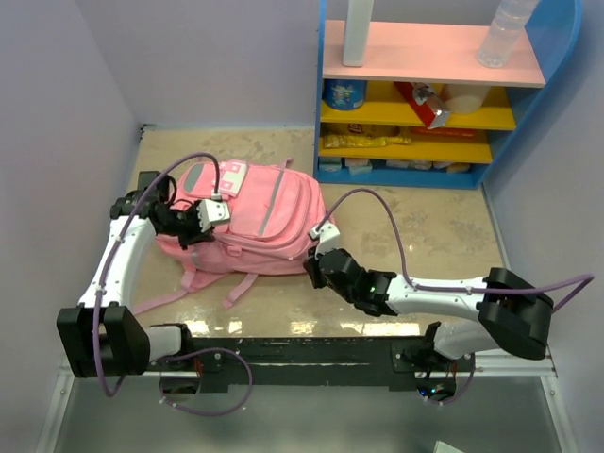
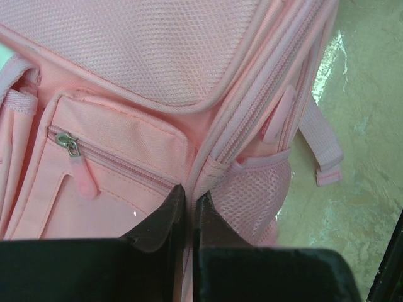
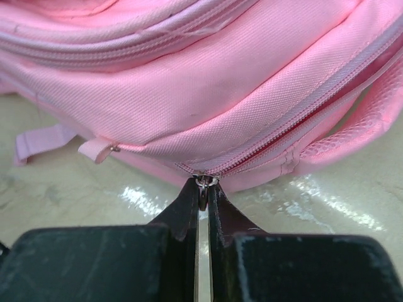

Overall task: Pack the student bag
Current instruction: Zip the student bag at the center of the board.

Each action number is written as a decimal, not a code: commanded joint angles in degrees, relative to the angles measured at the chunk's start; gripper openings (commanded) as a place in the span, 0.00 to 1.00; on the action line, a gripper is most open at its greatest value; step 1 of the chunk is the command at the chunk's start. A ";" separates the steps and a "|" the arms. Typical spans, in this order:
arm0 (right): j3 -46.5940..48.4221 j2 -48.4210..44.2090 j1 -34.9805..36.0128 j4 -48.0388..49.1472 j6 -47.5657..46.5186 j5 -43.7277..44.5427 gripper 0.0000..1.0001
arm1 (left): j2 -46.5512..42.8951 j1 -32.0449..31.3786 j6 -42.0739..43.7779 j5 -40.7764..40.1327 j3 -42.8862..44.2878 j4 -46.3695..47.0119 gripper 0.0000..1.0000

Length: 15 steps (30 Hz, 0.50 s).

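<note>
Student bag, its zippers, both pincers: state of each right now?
student bag: lying flat on the table, front up.
left pincer: shut, pinching bag fabric beside the mesh pocket.
right pincer: shut on the zipper pull.
front pocket zipper: closed.
side zipper: open along part of the visible stretch.

I can't read any text, brand or number from here. On the shelf unit (image 1: 322, 113) the blue tin (image 1: 343, 94), the red packet (image 1: 423, 102) and the yellow packets (image 1: 363, 142) carry printing, but it is too small and blurred to make out. The grey-and-white patch (image 1: 231, 177) on the student bag (image 1: 274, 212) gives me nothing legible either.
</note>
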 commanded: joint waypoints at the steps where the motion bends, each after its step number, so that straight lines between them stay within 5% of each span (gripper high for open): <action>1: 1.05 1.00 4.18 1.16 0.65 -6.42 0.00 | 1.26 3.60 -3.29 -1.63 -1.51 6.85 0.00; 10: 10.00 13.83 11.22 3.80 2.14 -13.63 0.00 | 8.56 3.78 -16.12 -3.92 1.73 25.06 0.01; 13: 12.03 15.86 11.22 4.50 1.97 -14.07 0.00 | 9.35 3.78 -17.70 -1.99 4.37 24.10 0.16; 15: 12.82 16.13 11.22 4.06 1.70 -13.63 0.00 | 8.31 3.87 -15.01 1.16 5.86 18.67 0.37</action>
